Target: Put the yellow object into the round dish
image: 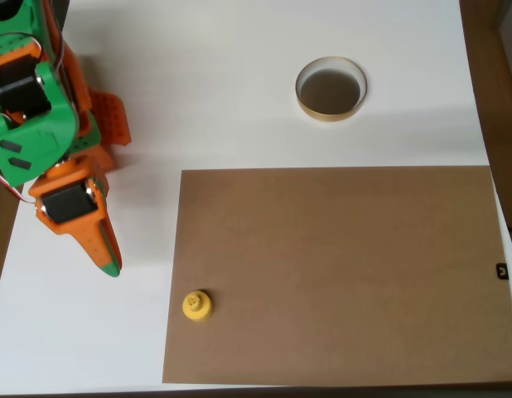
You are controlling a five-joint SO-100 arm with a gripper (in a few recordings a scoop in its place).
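While the jaws look clenched, the yellow object [196, 306] shows a round base and knob.

the overhead view looks straight down on the white table [264, 50] from well above, wide enough to take in most of its top and the whole brown sheet [339, 274] lying across the lower right. the orange and green arm [49, 141] enters at the upper left edge, and darker floor shows past the right edge.
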